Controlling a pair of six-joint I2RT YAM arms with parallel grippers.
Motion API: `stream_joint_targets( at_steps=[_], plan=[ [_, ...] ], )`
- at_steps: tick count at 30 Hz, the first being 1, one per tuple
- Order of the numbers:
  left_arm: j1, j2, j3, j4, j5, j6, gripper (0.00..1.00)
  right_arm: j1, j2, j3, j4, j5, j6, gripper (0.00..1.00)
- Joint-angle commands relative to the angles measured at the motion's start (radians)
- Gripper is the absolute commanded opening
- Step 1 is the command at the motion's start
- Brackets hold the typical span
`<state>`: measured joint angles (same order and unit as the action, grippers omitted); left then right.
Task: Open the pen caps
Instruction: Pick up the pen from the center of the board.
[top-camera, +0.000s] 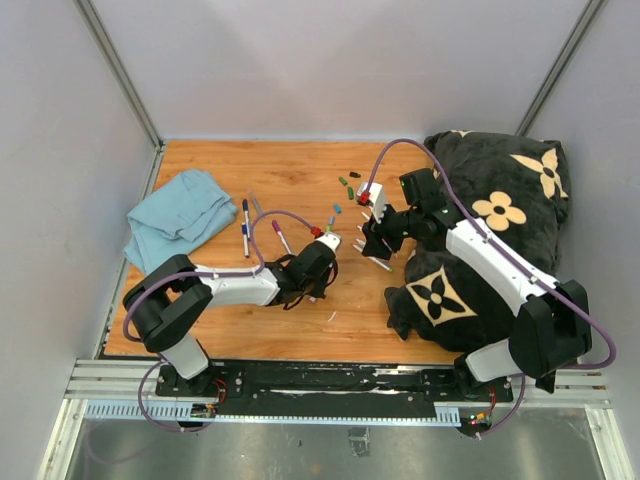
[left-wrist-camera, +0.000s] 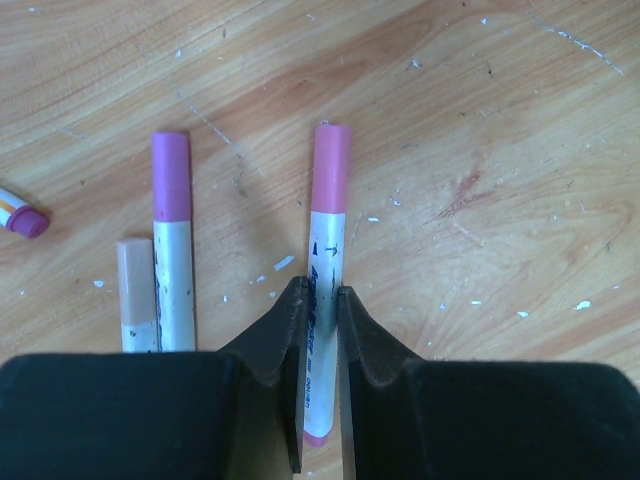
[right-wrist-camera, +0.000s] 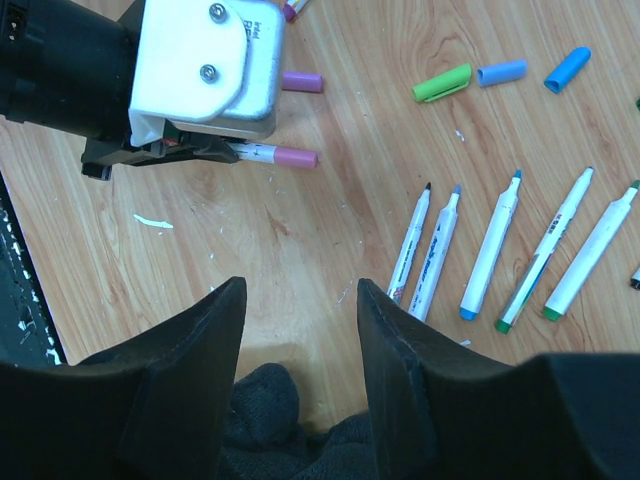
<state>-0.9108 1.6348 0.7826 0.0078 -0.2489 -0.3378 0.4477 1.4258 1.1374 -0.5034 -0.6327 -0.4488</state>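
Note:
My left gripper (left-wrist-camera: 321, 290) is shut on the white barrel of a marker whose pink cap (left-wrist-camera: 331, 167) is still on and points away from the fingers, low over the wooden table. In the top view this gripper (top-camera: 318, 272) is at the table's middle. A second pink-capped marker (left-wrist-camera: 171, 175) lies just left of it. My right gripper (right-wrist-camera: 300, 290) is open and empty, a little right of the left one, over the table left of the blanket. Loose green (right-wrist-camera: 442, 83) and blue caps (right-wrist-camera: 502, 72) and several uncapped markers (right-wrist-camera: 490, 250) lie beyond it.
A black flowered blanket (top-camera: 490, 230) covers the table's right side under the right arm. A blue cloth (top-camera: 180, 215) lies at the left, with two capped pens (top-camera: 245, 225) beside it. More loose caps (top-camera: 345, 185) lie at the back middle.

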Motion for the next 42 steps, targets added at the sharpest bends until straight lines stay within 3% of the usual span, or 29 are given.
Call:
stream_joint_targets(
  at_steps=[1, 13, 25, 33, 42],
  plan=[
    [0.009, -0.064, -0.038, 0.07, -0.001, -0.025, 0.0, -0.017, -0.031, -0.009, -0.017, -0.051, 0.018, 0.5],
    [0.012, -0.23, -0.173, 0.32, -0.011, -0.126, 0.0, -0.024, -0.033, -0.021, 0.008, -0.163, 0.075, 0.5],
    [0.029, -0.446, -0.446, 0.819, 0.012, -0.303, 0.0, -0.066, -0.145, -0.084, 0.12, -0.294, 0.177, 0.57],
    [0.029, -0.414, -0.564, 1.208, 0.01, -0.395, 0.0, -0.066, -0.145, -0.107, 0.173, -0.355, 0.237, 0.6],
    [0.025, -0.27, -0.55, 1.523, -0.007, -0.441, 0.0, -0.046, -0.124, -0.187, 0.375, -0.402, 0.39, 0.62]
  ],
)
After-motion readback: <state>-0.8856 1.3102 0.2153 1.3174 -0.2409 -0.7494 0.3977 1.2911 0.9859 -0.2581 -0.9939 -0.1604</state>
